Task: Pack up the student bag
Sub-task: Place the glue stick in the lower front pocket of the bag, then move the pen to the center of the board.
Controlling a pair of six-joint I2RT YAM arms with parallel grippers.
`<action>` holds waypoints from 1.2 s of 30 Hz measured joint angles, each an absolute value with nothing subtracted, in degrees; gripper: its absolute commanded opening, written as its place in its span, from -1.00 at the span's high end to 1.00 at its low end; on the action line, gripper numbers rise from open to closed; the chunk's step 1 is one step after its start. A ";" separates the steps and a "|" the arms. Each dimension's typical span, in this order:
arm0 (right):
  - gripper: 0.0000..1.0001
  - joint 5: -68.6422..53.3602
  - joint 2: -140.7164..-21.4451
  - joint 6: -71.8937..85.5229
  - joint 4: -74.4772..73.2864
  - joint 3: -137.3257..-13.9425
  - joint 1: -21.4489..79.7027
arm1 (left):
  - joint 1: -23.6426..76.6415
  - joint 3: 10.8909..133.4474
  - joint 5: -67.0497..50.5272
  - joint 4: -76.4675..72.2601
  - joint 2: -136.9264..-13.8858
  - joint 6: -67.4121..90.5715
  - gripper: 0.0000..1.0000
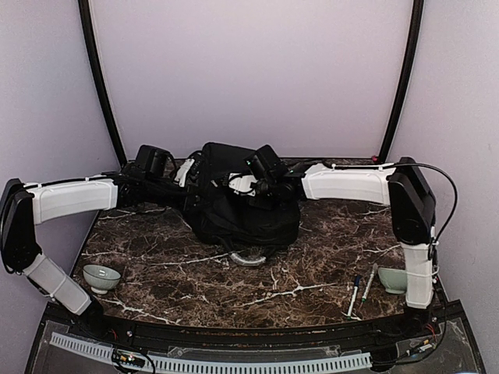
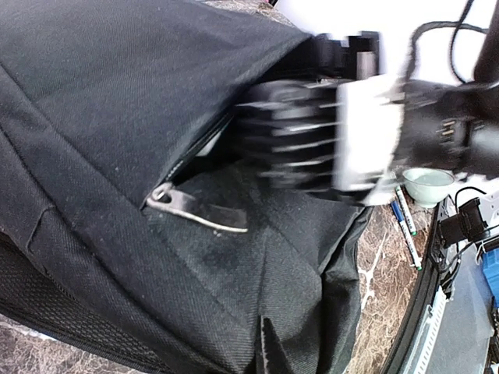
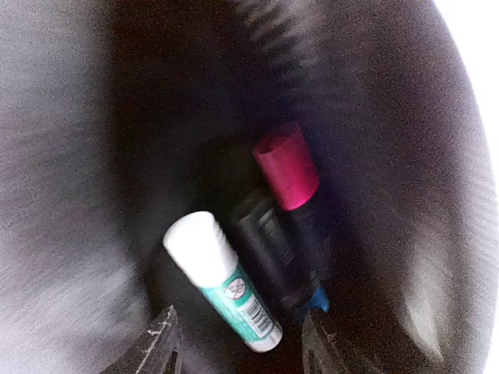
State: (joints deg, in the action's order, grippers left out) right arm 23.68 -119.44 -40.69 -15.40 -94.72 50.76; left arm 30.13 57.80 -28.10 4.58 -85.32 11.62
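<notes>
The student bag (image 1: 242,210), a large black backpack, lies mid-table. It fills the left wrist view (image 2: 117,117), its zipper pull (image 2: 195,212) beside the open slit. My right gripper (image 1: 251,185) reaches into that opening from the right; its wrist shows in the left wrist view (image 2: 312,140). Inside the bag my right gripper (image 3: 242,347) is open and holds nothing. Its fingertips (image 3: 162,343) straddle the end of a white-capped teal glue stick (image 3: 226,284). A pink-capped marker (image 3: 285,167) and a dark marker (image 3: 273,249) lie beside it. My left gripper (image 1: 181,178) is at the bag's left side, fingers closed on pinched fabric (image 2: 265,343).
A pale green bowl (image 1: 101,276) stands front left and another (image 1: 394,279) front right, also in the left wrist view (image 2: 427,185). Two pens (image 1: 360,290) lie beside the right bowl. A grey loop (image 1: 248,257) sticks out under the bag's near edge.
</notes>
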 measured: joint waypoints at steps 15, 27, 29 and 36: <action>0.07 -2.52 -96.55 -34.98 -38.15 -83.77 50.02 | 30.11 57.65 -28.05 4.84 -84.31 11.62 1.00; -0.09 -3.29 -82.83 -52.18 -56.14 -55.11 48.66 | 29.82 57.65 -28.05 4.91 -84.31 11.57 1.00; -0.10 -1.76 -82.41 -54.24 -57.76 -52.56 48.64 | 29.78 57.65 -28.05 4.91 -84.31 11.57 1.00; -0.11 2.50 -80.09 -59.53 -60.40 -49.45 48.62 | 29.74 57.65 -27.99 5.08 -84.31 11.55 1.00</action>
State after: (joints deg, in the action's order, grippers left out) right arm 2.50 -80.09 -59.53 -60.40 -49.45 48.62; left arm 29.74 57.65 -27.99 5.08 -84.31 11.55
